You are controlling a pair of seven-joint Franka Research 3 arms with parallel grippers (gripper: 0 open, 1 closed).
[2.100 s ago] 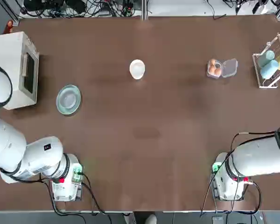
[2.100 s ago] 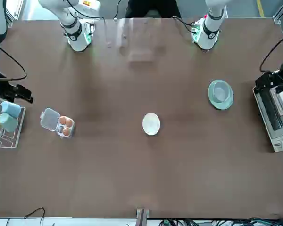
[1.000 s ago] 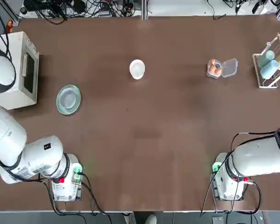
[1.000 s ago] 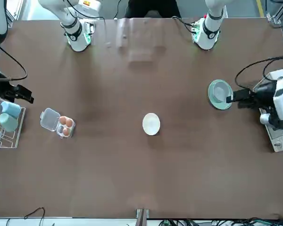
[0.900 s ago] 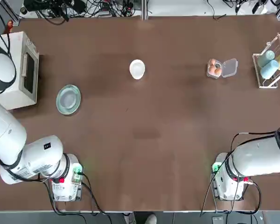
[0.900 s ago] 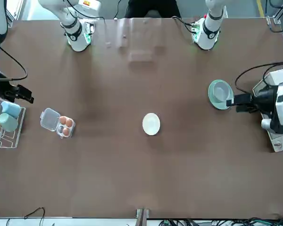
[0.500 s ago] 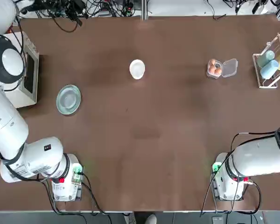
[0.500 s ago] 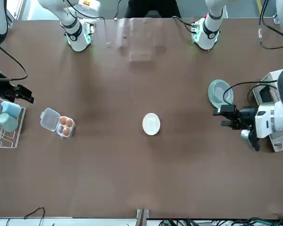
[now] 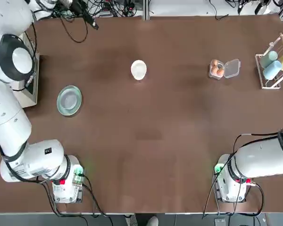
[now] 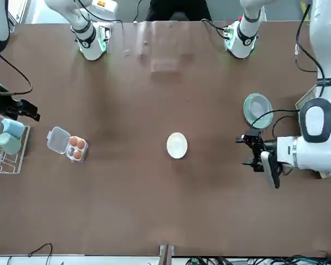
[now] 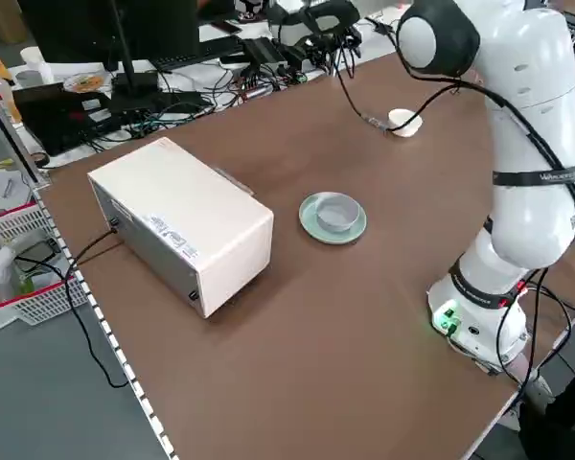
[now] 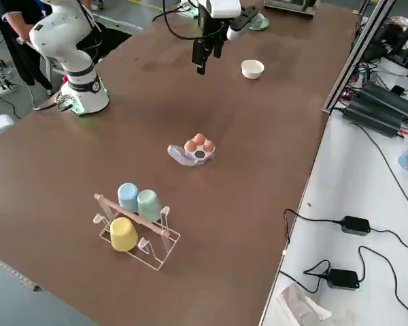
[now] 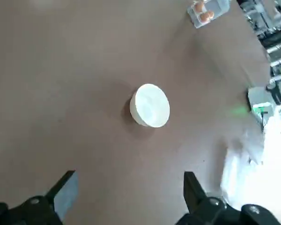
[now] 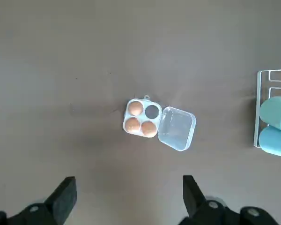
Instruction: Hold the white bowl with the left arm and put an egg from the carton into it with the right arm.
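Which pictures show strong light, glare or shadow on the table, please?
Left wrist view: white glare washes out the lower right corner, and the white bowl throws a soft shadow on the table; front view: pale reflections on the far part of the table; left side view: a dark shadow beside the white oven-like box.

small plain white bowl [image 9: 138, 70] upright on the brown tabletop, well apart from it a clear plastic egg carton [image 14: 142, 117], transparent lid [image 14: 177, 128] hinged open, three smooth orange-brown eggs [image 14: 149, 128] nestled in three of its four cups
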